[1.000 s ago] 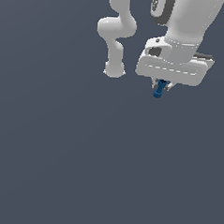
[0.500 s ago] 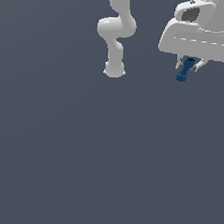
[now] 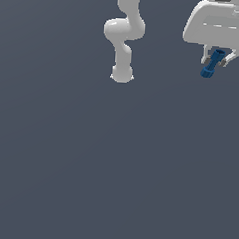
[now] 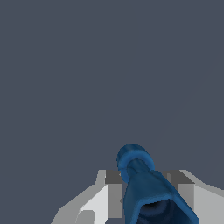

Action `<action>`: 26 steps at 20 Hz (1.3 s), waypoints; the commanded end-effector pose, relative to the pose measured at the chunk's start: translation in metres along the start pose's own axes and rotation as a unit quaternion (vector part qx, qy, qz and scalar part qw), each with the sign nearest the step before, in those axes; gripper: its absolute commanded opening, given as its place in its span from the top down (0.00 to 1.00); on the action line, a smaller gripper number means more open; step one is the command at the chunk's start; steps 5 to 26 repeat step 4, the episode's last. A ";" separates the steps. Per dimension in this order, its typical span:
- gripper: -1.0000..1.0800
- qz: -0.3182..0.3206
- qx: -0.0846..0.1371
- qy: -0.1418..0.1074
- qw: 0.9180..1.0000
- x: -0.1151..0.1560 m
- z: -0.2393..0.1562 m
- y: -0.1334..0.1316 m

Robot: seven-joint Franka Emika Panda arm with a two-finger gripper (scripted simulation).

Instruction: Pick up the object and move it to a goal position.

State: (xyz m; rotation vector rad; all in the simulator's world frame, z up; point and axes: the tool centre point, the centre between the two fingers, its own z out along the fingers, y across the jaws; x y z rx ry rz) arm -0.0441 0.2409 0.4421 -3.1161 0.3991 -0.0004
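Note:
The object (image 3: 212, 65) is a small dark-blue ribbed cylinder. It hangs tilted between the fingers of my white gripper (image 3: 217, 58), high at the upper part of the exterior view's right, well above the grey floor. The gripper is shut on it. In the wrist view the object (image 4: 146, 186) fills the space between the two grey fingers (image 4: 108, 194) and its rounded end points away from the camera. The gripper's top is cut off by the frame edge.
The arm's white base (image 3: 122, 74) and lower links stand at the upper middle of the exterior view. A plain dark grey floor (image 3: 113, 171) spreads across both views. No goal marker shows.
My gripper has carried the object up and toward the exterior view's right over the last second. The grip on the object has not changed.

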 end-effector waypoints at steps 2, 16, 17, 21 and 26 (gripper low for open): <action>1.00 0.000 0.000 0.000 1.000 0.000 -0.004 -0.003; 1.00 0.000 0.000 0.000 1.000 0.000 -0.005 -0.003; 1.00 0.000 0.000 0.000 1.000 0.000 -0.005 -0.003; 1.00 0.000 0.000 0.000 1.000 0.000 -0.005 -0.003; 1.00 0.000 0.000 0.000 1.000 0.000 -0.005 -0.003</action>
